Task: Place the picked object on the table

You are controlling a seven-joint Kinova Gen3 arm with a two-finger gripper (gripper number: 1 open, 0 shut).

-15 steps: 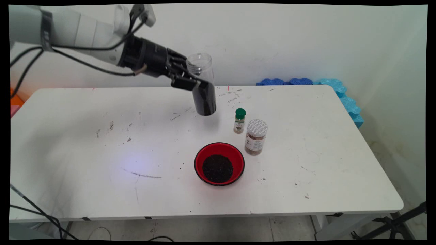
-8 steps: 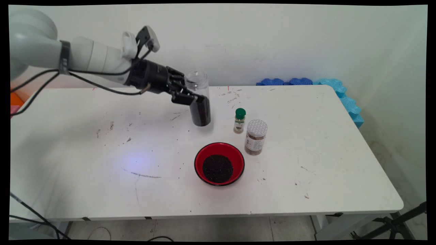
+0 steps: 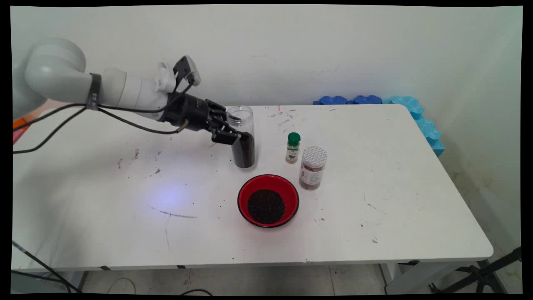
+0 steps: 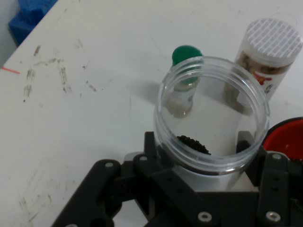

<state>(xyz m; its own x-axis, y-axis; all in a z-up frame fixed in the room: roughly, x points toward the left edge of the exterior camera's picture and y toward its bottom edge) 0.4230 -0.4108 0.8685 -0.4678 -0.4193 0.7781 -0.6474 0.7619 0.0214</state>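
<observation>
black gripper (image 3: 237, 137) clamped on an open clear jar (image 3: 243, 141) half full of dark grains, upright near the tabletop's (image 3: 374, 233) middle toward its far edge, green-capped bottle (image 3: 293, 148), white-lidded jar (image 3: 312, 167) and red bowl (image 3: 268, 200) nearby

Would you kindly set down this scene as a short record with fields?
gripper: gripper shut on the clear jar, fingers on either side of its body
clear jar: upright, lidless, dark grains in the lower part, at or near the table
red bowl: red bowl of dark grains, in front of the jar
green-capped bottle: green-capped bottle right of the jar
white-lidded jar: white-lidded jar beside the bowl's right rim
behind table: blue foam
</observation>
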